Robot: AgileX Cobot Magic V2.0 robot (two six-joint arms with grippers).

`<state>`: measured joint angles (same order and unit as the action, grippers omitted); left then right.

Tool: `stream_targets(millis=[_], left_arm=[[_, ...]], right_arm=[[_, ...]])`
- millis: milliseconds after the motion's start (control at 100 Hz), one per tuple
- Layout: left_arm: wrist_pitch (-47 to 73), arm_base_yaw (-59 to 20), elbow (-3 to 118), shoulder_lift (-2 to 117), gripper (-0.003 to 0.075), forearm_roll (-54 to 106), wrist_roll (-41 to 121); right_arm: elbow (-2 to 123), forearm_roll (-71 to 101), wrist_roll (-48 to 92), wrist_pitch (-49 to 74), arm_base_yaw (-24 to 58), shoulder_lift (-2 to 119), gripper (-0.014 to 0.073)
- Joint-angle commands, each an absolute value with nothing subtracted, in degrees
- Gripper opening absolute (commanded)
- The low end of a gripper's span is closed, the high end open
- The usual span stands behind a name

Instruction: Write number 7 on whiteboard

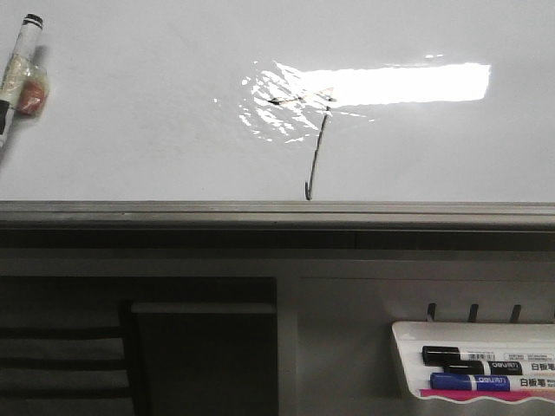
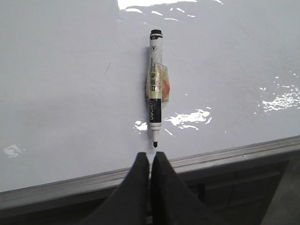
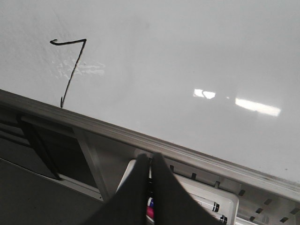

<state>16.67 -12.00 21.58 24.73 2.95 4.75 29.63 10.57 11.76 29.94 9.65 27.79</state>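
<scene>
Whiteboard (image 1: 130, 130): large, glossy, white, laid flat, edged along its near side by a grey metal frame (image 1: 277, 211); a bright rectangular reflection is seen near its middle. Tray (image 1: 408, 364): small, white, hung below the frame at the right, with two black-capped markers and a blue-capped marker laid in it above a pink strip. Number 7 (image 1: 316, 152): thin dark strokes on the whiteboard, a short bar partly lost in the glare and a long slanted stem ended by a small hook just above the frame; it is seen more plainly in the right wrist view (image 3: 70, 70). Loose marker (image 2: 155, 98): white barrel with a black grip section, wrapped in clear tape with an orange patch, uncapped, laid on the whiteboard at its far left, well apart from the number 7. Left fingers (image 2: 150, 161): dark, pressed together, empty, set just short of the marker's tip. Right fingers (image 3: 150, 161): dark, pressed together, empty, positioned over the tray.
</scene>
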Motion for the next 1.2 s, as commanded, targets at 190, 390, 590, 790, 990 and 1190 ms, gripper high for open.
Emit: stream_targets(millis=[190,390,590,790,990,1190], left_arm=[[11.9,-12.0,22.9,23.6,-0.0020,3.5,4.2],[10.3,-9.2,15.2,11.3,-0.0020,3.0,4.2],[4.8,-6.5,4.9,1.0,-0.0020,3.0,4.2],[-3.0,-6.4,-1.8,-1.9,-0.0020,3.8,4.2],[-1.0,-6.4,-1.9,-1.9,-0.0020,3.9,4.2],[-1.0,-6.4,-1.9,-1.9,-0.0020,3.9,4.2]], right_arm=[[31.0,10.6,11.4,26.2,9.3,27.9,-0.0045],[31.0,10.6,11.4,26.2,9.3,27.9,-0.0045],[31.0,10.6,11.4,26.2,9.3,27.9,-0.0045],[31.0,10.6,11.4,26.2,9.3,27.9,-0.0045],[31.0,10.6,11.4,26.2,9.3,28.0,-0.0045],[31.0,10.6,11.4,26.2,9.3,28.0,-0.0045]])
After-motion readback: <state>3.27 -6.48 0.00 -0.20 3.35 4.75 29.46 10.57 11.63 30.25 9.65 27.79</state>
